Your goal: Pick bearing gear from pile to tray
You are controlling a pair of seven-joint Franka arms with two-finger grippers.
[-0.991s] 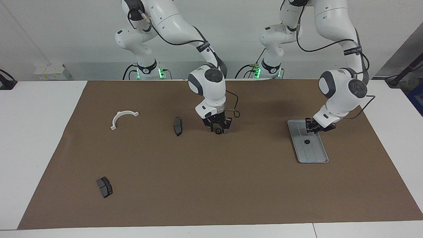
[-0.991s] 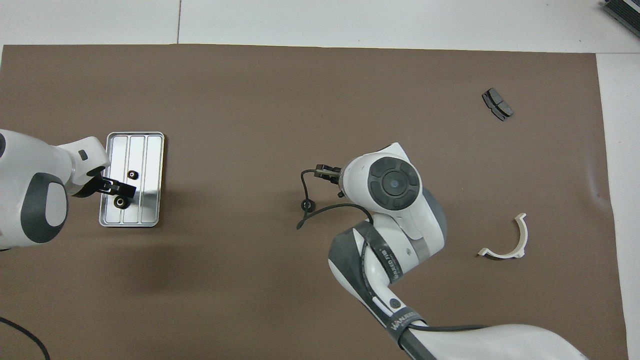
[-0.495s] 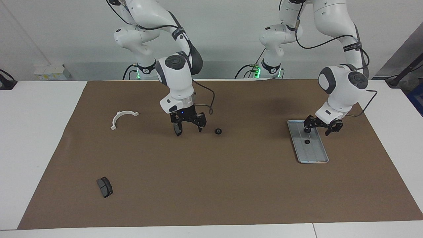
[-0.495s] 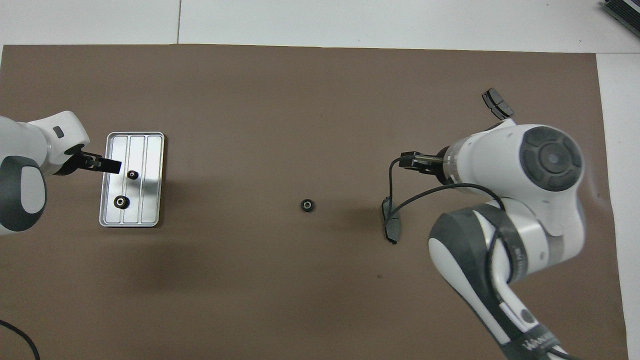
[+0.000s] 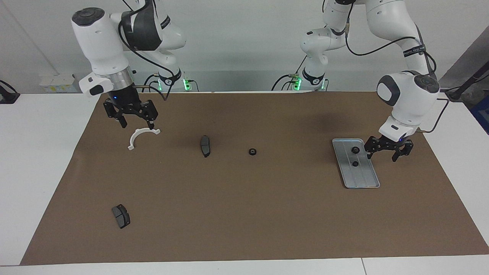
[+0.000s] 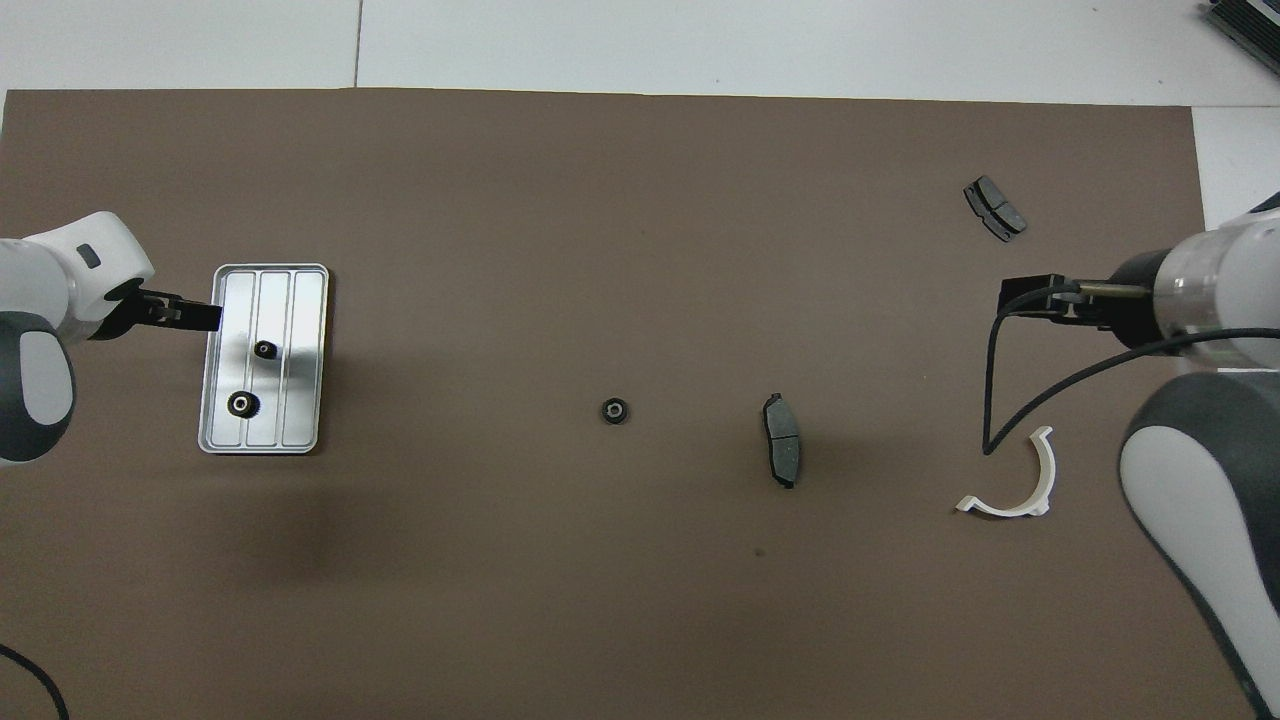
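- Silver-grey tray [image 5: 365, 182] [image 6: 305, 300] sits on the brown mat [image 5: 267, 214] [image 6: 600, 200] at my left arm's end of the table [image 5: 38, 152].
- Two black bearing gears in the tray: one [image 5: 355, 150] [image 6: 241, 403] nearer to me, the other [image 5: 355, 164] [image 6: 264, 349] farther out. They lie apart.
- Third bearing gear [image 5: 252, 152] [image 6: 614, 410] lies loose on the mat mid-table, nothing touching it.
- Dark grey pad [image 5: 205, 146] [image 6: 782, 453] beside that loose gear, toward my right arm's end.
- White curved bracket [image 5: 141, 136] [image 6: 1012, 482] further toward that end. Second grey pad [image 5: 121, 215] [image 6: 994, 208] is the part farthest from me.
- My left tool [image 5: 386, 151] [image 6: 185, 315]: fingers spread wide, holding nothing, raised over the mat just beside the tray's edge.
- My right tool [image 5: 133, 119]: fingers spread wide, holding nothing, raised over the mat between the white bracket and the second grey pad, touching neither.
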